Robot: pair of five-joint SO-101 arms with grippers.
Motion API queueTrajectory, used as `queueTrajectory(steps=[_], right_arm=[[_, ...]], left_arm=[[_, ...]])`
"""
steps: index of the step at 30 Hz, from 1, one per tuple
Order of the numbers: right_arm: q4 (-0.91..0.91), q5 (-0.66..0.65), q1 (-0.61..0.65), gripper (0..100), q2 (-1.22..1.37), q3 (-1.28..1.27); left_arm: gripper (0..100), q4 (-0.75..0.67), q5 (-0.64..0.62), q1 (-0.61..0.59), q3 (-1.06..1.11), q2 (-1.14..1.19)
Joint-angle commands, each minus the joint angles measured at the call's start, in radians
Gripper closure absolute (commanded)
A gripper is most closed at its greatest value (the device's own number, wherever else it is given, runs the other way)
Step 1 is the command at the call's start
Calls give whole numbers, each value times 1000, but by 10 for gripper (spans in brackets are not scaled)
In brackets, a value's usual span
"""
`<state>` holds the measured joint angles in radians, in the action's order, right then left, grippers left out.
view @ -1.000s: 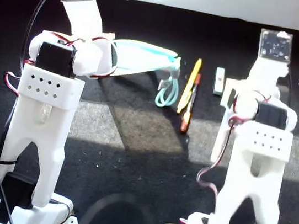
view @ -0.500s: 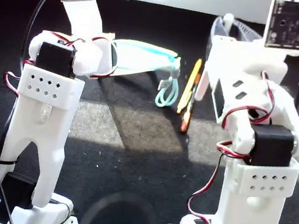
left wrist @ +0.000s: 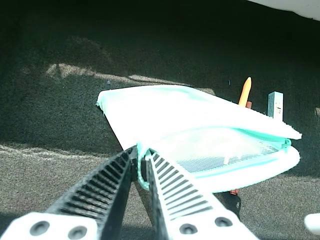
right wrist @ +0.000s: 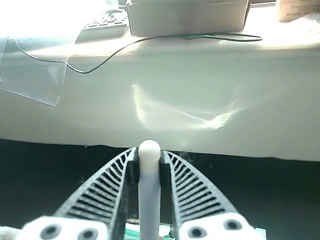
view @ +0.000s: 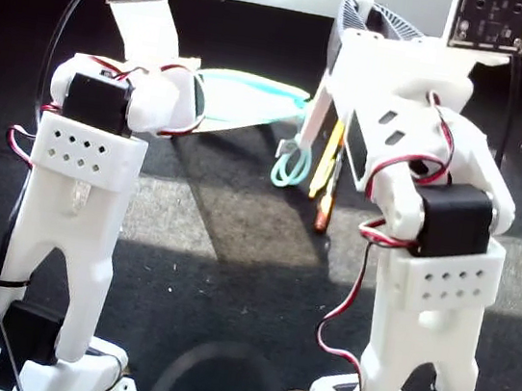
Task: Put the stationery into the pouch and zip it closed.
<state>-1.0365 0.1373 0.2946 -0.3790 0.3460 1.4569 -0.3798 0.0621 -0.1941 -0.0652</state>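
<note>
A white mesh pouch (view: 246,96) with a teal zip edge is held at its rim by my left gripper (left wrist: 140,151), which is shut on it; its mouth (left wrist: 235,150) gapes toward the pens. A yellow pen (view: 329,152) and an orange-brown pen (view: 326,200) lie beside a teal cord loop (view: 291,166). A small pale block (left wrist: 275,104) lies beyond the pouch. My right gripper (view: 372,15) is raised high above the pens and shut on a white round-tipped stick (right wrist: 149,150).
The table is black cloth (view: 230,279) with a sunlit band across the middle. A white wall (right wrist: 200,100) runs behind the far edge. Both arm bases stand at the near edge, with open cloth between them.
The right arm has unfolded, risen and swung left toward the pouch with the white stick in its gripper. The left arm and the pouch have stayed put.
</note>
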Motion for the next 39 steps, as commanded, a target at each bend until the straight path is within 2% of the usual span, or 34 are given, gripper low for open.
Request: queueTrajectory(steps=[1,4,9,20,29,36,39], right_arm=[[21,23,10,993,13,47],[31,23,10,993,19,48],[147,23,12,993,19,48],[311,18,96,993,122,47],[311,23,120,993,193,39],[248,18,173,993,200,36],[248,17,173,993,196,-22]], left_arm=[[991,6,-11,-13,8,41],[991,9,-11,-13,8,41],[991,6,-12,-12,8,41],[991,12,-12,-12,8,41],[991,9,-18,-12,2,39],[991,15,-97,-12,-39,39],[991,68,-172,-12,-87,39]])
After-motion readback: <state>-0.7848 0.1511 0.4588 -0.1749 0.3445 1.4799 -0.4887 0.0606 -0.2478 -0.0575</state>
